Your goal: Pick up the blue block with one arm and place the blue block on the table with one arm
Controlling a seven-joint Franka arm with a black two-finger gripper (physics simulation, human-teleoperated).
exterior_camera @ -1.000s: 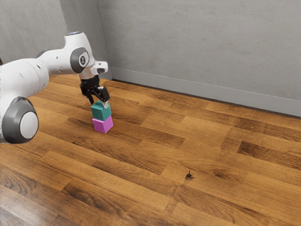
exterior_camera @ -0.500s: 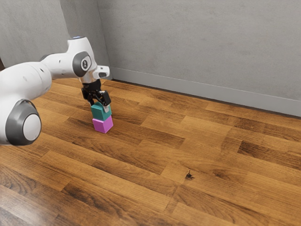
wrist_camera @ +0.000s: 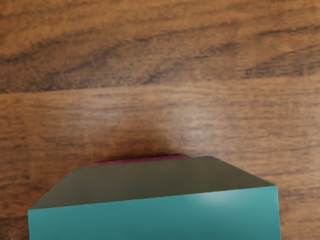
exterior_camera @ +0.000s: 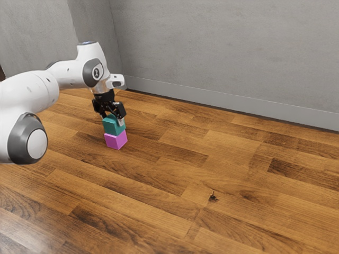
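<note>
Blue block (exterior_camera: 113,126) straight below my jaws, stacked on pink block (exterior_camera: 115,140). Can't tell if I've got grip. Once gripped: straight up, then toward floor (exterior_camera: 212,159), exterior view's right.

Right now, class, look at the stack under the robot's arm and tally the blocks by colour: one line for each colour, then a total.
Blue (teal) block: 1
Pink block: 1
Total blocks: 2
</note>
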